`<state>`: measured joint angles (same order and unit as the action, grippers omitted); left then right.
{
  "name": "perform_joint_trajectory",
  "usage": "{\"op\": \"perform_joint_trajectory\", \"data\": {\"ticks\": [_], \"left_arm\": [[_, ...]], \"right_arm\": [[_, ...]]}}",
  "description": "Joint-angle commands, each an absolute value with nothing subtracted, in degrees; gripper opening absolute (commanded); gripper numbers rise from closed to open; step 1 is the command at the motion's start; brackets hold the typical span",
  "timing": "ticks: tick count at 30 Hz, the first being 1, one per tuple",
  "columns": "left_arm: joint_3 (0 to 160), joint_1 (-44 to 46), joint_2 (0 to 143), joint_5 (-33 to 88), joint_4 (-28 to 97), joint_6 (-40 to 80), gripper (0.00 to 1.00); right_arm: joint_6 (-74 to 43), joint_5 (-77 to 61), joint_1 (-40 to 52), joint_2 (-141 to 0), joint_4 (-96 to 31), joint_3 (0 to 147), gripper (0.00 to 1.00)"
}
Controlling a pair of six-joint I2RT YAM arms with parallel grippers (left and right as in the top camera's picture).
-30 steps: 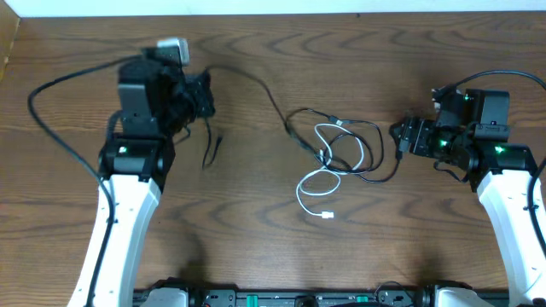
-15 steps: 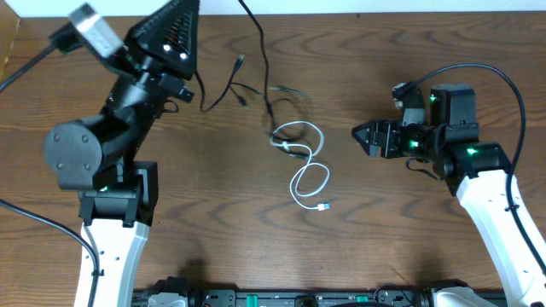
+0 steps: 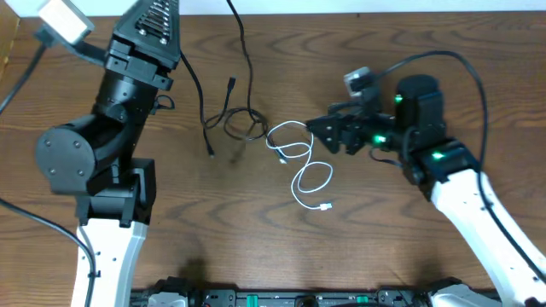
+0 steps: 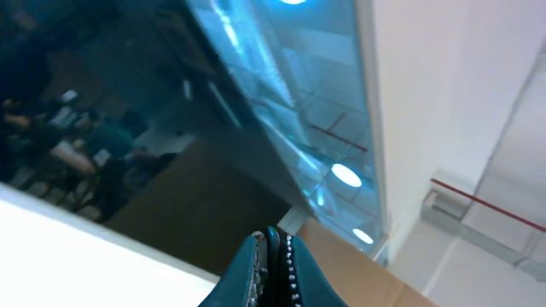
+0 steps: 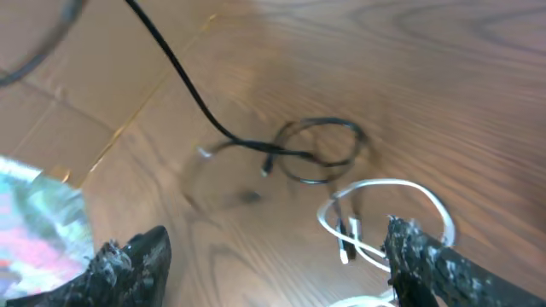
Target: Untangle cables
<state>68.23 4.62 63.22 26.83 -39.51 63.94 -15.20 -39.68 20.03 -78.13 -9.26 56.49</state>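
The black cable (image 3: 245,119) hangs from the top edge of the overhead view down to a small loop on the table, its plugs lying left of the loop. My left gripper (image 3: 159,15) is raised high, close to the camera. In the left wrist view it (image 4: 271,237) is shut with a dark strand pinched between the pads. The white cable (image 3: 309,176) lies in loose loops just right of the black loop, apart from it or barely touching. My right gripper (image 3: 321,134) hovers open over the white cable's upper loop (image 5: 388,200), with the black loop (image 5: 320,152) ahead of it.
Thick black arm cables arc at the left (image 3: 19,75) and right (image 3: 479,78). A cardboard edge (image 3: 7,38) sits at the far left corner. The left arm's big joint (image 3: 72,158) looms over the table's left side.
The left arm rose and pulled the black cable up and left, out of the tangle. The white cable now lies on its own. The right arm swung left over it.
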Motion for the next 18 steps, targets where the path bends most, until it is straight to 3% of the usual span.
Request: {"op": "perform_joint_trajectory", "data": {"ticks": [1, 10, 14, 17, 18], "left_arm": [[73.08, 4.84, 62.57, 26.33, -40.42, 64.84, 0.07], [75.79, 4.84, 62.35, 26.35, -40.42, 64.84, 0.08], [75.79, 4.84, 62.41, 26.52, -39.97, 64.84, 0.07], [75.79, 4.84, 62.41, 26.28, -39.99, 64.84, 0.07], [75.79, 4.84, 62.41, 26.28, -39.99, 64.84, 0.07]], "right_arm": [[-18.22, -40.03, 24.29, -84.60, -5.91, 56.84, 0.76], [-26.39, -36.77, 28.25, -97.86, 3.55, 56.86, 0.69], [-27.86, -34.72, 28.23, -99.26, 7.97, 56.86, 0.50], [-27.81, -34.44, 28.36, -99.39, 10.15, 56.86, 0.40], [-27.57, -33.26, 28.58, -99.39, 9.67, 56.86, 0.30]]}}
